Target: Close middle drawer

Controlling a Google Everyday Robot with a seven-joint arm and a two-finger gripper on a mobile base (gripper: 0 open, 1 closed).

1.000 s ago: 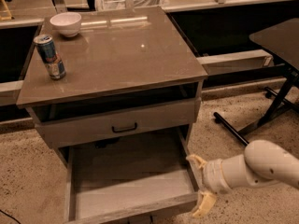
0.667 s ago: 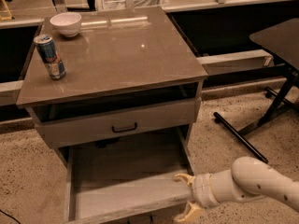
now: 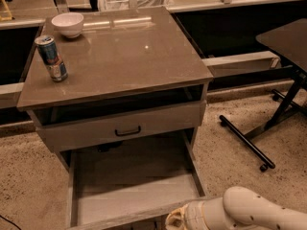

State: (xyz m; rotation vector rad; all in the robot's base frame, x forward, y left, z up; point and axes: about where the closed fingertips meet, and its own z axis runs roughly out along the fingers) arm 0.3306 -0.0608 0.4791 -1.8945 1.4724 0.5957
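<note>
Though middle drawer [image 3: 134, 195] stays open, claw [image 3: 174, 221] now lower, at its front edge; open/shut: can't tell.

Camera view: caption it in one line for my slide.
Gripper by the front edge of the pulled-out middle drawer; a can and a bowl sit on the cabinet top.

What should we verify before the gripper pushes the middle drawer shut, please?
1. Middle drawer pulled far out of the cabinet: ok, ready to push.
2. Gripper at the drawer's front, right of centre, at the bottom edge of view: ok.
3. Gripper touching that front: cannot tell.
4. Drawer's way back in: cannot tell; a dark shape sits at the back under the top drawer.
5. Can and bowl upright on the cabinet: ok.
</note>
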